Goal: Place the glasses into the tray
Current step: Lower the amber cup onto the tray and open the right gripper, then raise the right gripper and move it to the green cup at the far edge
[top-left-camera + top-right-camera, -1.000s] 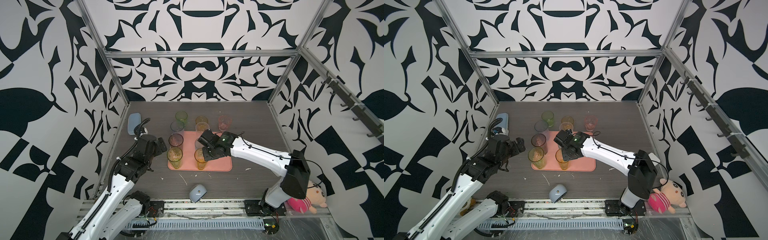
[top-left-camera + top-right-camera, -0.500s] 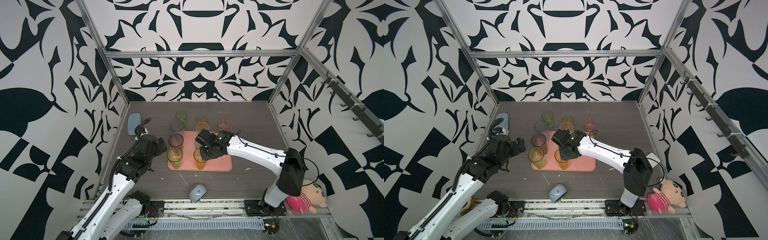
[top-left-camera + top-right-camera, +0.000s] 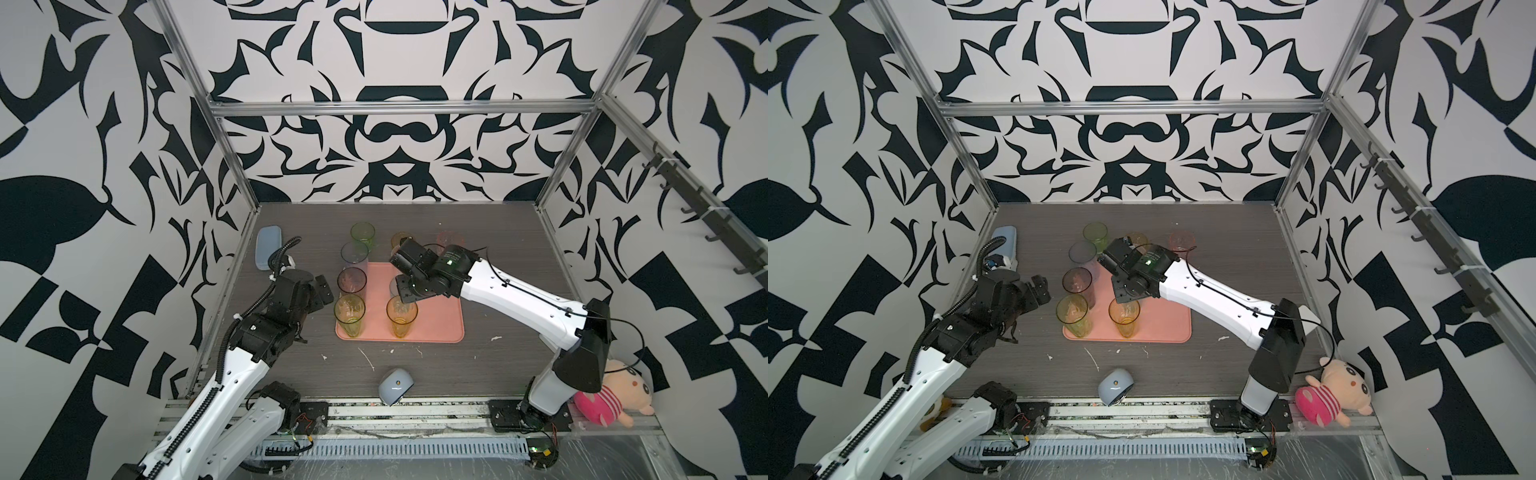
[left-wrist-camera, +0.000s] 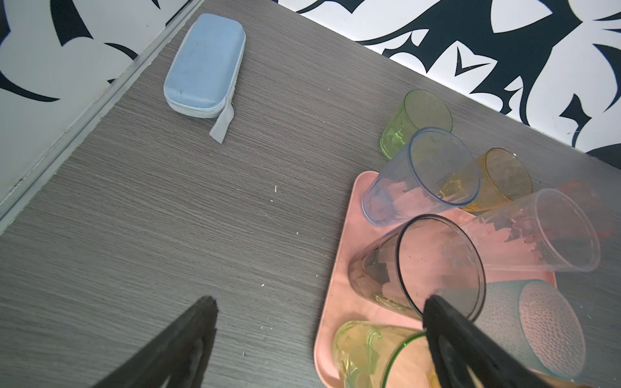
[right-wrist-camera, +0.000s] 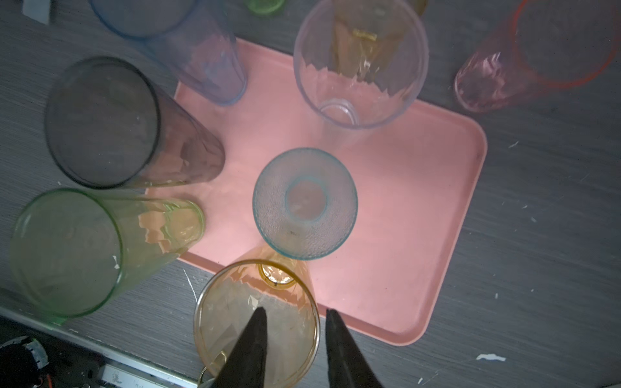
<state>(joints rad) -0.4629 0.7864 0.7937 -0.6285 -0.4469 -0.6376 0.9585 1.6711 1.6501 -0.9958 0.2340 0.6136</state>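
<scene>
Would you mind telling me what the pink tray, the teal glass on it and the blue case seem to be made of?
Pink tray: likely moulded plastic, matt, even colour, rounded rim. Teal glass: see-through with a pebbled, frosted wall; plastic or glass, unclear. Blue case: matt fabric-like cover, with a seam and woven pull tab.

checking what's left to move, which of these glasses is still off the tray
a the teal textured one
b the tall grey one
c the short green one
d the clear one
c: the short green glass stands on the table beyond the far edge of the tray, while the other three have their bases on the tray.
</scene>
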